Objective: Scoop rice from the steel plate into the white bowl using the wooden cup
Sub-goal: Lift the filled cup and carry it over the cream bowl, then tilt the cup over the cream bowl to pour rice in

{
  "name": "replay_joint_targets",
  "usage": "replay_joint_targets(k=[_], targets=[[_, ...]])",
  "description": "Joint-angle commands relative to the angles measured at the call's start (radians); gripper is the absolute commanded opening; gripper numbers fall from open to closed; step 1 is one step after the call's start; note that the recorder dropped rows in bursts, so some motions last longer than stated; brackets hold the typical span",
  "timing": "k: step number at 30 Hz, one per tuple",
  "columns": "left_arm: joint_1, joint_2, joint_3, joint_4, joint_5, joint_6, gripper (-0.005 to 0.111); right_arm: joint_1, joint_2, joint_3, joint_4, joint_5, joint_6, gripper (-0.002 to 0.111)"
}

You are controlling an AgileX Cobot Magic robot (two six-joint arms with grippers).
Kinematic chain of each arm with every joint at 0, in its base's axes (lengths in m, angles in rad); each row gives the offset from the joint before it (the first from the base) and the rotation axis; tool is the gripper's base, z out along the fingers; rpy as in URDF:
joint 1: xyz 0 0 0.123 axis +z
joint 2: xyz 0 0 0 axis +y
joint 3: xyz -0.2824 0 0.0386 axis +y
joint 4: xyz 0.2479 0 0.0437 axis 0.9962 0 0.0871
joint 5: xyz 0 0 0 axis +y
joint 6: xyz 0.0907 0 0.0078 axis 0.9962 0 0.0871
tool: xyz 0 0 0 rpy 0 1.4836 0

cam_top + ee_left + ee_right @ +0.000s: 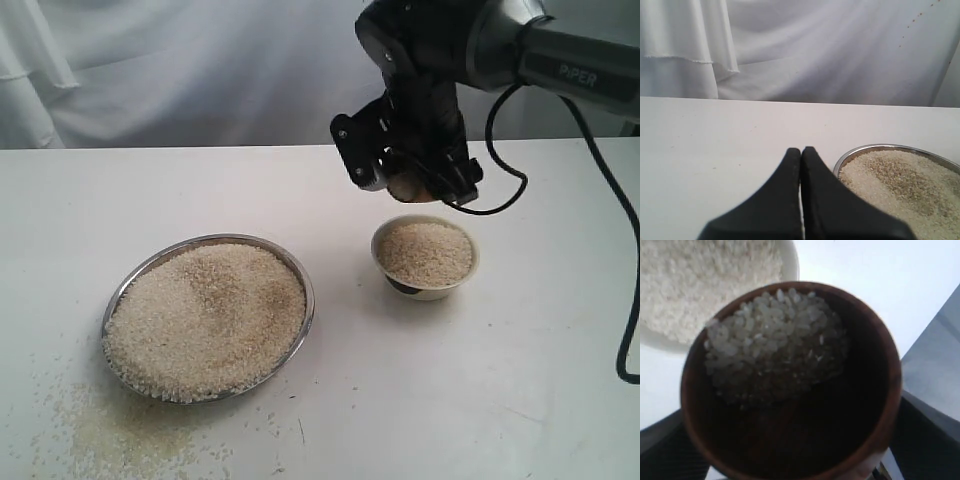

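The left pincer (pixel 801 150) is seen pressed together, with the steel plate (pixel 225 237) just beside it. The plate, heaped with rice (pixel 205 320), is set toward the near left corner of the table (pixel 520 400), where more grains are scattered. To its right, nearer the middle, the white bowl (pixel 440 292) is filled with rice. The wooden cup (pixel 805 440), partly filled with rice, is pinched by the right pincer (pixel 412 182) and held just above the bowl's far rim, apart from it.
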Motion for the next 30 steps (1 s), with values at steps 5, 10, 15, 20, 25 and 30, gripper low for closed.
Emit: replay_joint_targets(k=[5, 10, 15, 20, 25, 30], targets=[[-0.004, -0.004, 0.005, 0.0, -0.006, 0.001, 0.0, -0.01, -0.013, 0.135, -0.242, 0.001, 0.007, 0.0], [-0.004, -0.004, 0.005, 0.0, -0.006, 0.001, 0.0, 0.003, -0.013, 0.167, -0.317, 0.001, 0.007, 0.0], [-0.004, -0.004, 0.005, 0.0, -0.006, 0.001, 0.0, 0.038, -0.013, 0.167, -0.394, 0.001, 0.004, 0.0], [-0.004, -0.004, 0.005, 0.0, -0.006, 0.001, 0.0, 0.073, -0.013, 0.167, -0.463, 0.001, 0.004, 0.0], [-0.004, -0.004, 0.005, 0.0, -0.006, 0.001, 0.0, 0.093, -0.009, 0.175, -0.55, 0.001, 0.004, 0.0], [-0.004, -0.004, 0.005, 0.0, -0.006, 0.001, 0.0, 0.097, -0.009, 0.233, -0.657, 0.001, 0.009, 0.0]])
